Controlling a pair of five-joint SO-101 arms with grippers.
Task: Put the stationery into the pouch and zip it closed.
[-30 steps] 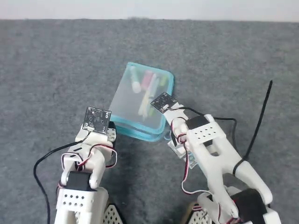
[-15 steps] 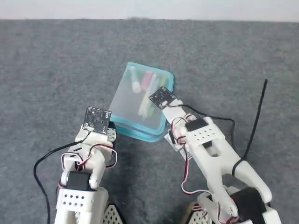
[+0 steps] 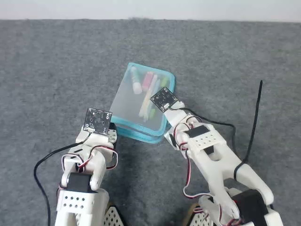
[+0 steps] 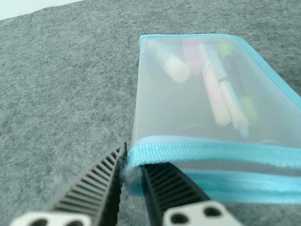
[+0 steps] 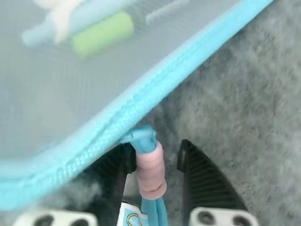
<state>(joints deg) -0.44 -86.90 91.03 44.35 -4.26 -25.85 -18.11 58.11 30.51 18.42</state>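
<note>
A translucent pouch (image 3: 134,101) with a teal zip edge lies on the grey carpet, and pens and a white glue stick (image 4: 171,66) show through its mesh. My left gripper (image 4: 131,170) is shut on the pouch's near left corner, at the end of the teal zip band (image 4: 211,153). At the near right corner, my right gripper (image 5: 154,160) is open, its fingers standing on either side of the pink zipper pull (image 5: 150,172). One finger touches the bead; a gap shows on the other side. In the high view the right gripper (image 3: 168,136) sits under its camera board.
Grey carpet (image 3: 56,61) spreads around the pouch on all sides. A black cable (image 3: 254,122) rises beside the right arm, and another loops by the left arm's base (image 3: 44,165).
The right arm has shifted left and forward along the pouch's near edge. The left arm and the pouch have stayed where they were.
</note>
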